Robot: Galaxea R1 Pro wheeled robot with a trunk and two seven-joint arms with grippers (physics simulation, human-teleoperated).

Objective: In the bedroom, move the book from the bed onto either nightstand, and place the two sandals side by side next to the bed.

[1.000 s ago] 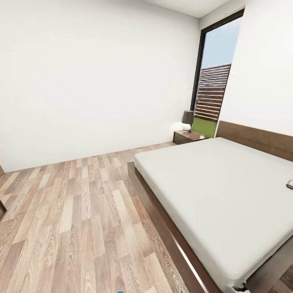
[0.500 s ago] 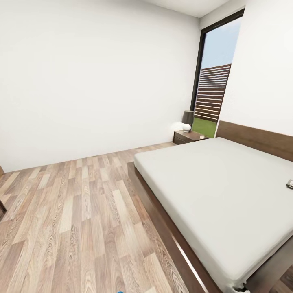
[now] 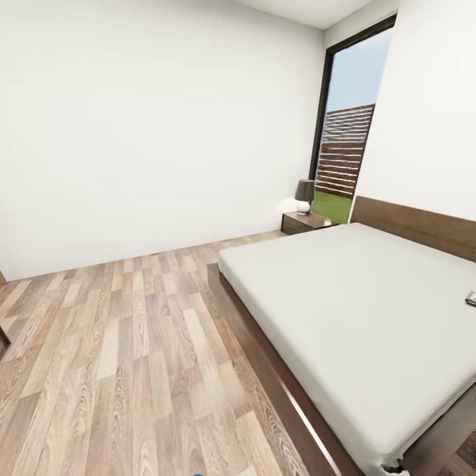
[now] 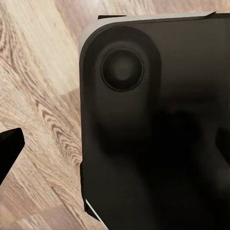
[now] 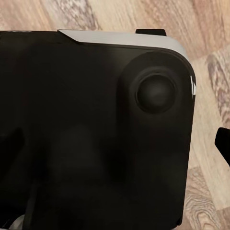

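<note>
While looking across wood-plank floor (image 3: 132,357), head view takes in low grey-mattressed bed (image 3: 357,311), dark brown nightstand (image 3: 305,222) beside window, small dark book (image 3: 471,299) at mattress's right edge. Wrist views face black rounded robot base (image 4: 153,129) over planks. Cannot tell finger state.

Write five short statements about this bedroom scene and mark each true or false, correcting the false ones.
1. A lamp stands on the nightstand beside the bed. True.
2. The mattress is bright red. False: it is plain light grey.
3. A small object, probably the book, lies on the bed at the head view's right edge. True.
4. The floor is covered in carpet. False: it is wood planks.
5. The window looks onto a brick wall. False: it shows a slatted wooden fence and grass.
</note>
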